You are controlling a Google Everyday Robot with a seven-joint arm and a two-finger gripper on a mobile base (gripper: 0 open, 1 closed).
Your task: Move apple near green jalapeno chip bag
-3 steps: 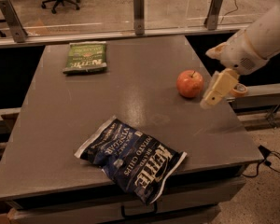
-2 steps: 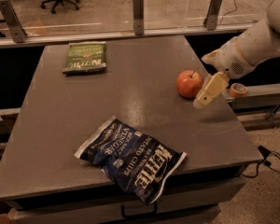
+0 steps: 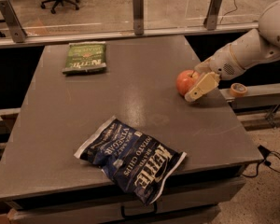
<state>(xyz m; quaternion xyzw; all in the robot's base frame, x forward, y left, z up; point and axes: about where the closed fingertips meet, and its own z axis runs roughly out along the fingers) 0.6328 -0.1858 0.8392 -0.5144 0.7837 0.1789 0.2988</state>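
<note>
The red-orange apple (image 3: 183,80) sits on the grey table (image 3: 130,97) near its right edge. My gripper (image 3: 190,85) reaches in from the right and is open around the apple: one beige finger (image 3: 201,86) lies along the apple's near right side, and the other is hidden behind it. The apple rests on the table. The green jalapeno chip bag (image 3: 85,57) lies flat at the far left of the table, well away from the apple.
A larger dark blue and white chip bag (image 3: 133,158) lies near the table's front edge. A tape roll (image 3: 238,89) sits on a ledge to the right. A glass barrier with posts (image 3: 138,7) runs along the far edge.
My gripper has moved left, from beside the apple to around it. The apple and both bags have not moved.
</note>
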